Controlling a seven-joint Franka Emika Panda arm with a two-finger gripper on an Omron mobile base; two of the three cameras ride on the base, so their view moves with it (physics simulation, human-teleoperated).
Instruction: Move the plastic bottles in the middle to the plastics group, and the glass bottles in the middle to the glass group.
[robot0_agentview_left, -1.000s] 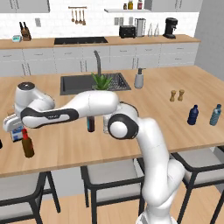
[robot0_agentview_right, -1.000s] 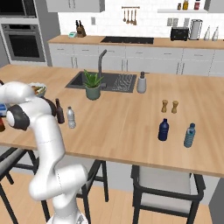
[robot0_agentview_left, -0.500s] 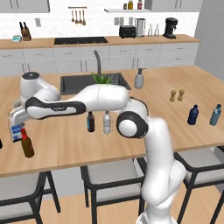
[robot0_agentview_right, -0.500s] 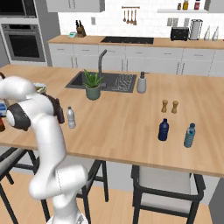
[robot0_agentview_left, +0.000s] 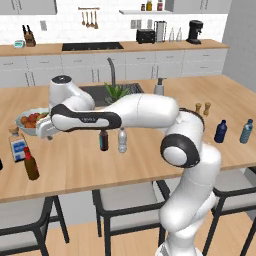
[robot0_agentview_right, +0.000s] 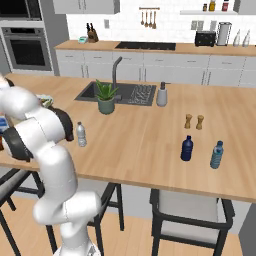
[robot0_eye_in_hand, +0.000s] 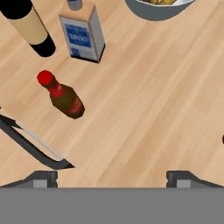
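Beside the blue-labelled flat bottle (robot0_eye_in_hand: 82, 33), the brown bottle with red cap (robot0_eye_in_hand: 61, 95) stood alone on the wood; the gripper (robot0_eye_in_hand: 111, 177) had risen off it, jaws wide and holding nothing. That delivery looked done; near-black bottle (robot0_agentview_left: 103, 139) and clear water bottle (robot0_agentview_left: 122, 140) waited mid-counter, well apart from it.

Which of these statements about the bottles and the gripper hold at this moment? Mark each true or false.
1. The brown bottle with the red cap stands upright beside the flat blue-labelled bottle. True.
2. The gripper is shut on the brown bottle. False: it is open and holds nothing.
3. The clear water bottle is in the middle of the counter, next to the near-black bottle. True.
4. The dark blue bottle lies on its side. False: it stands upright beside the light blue bottle.
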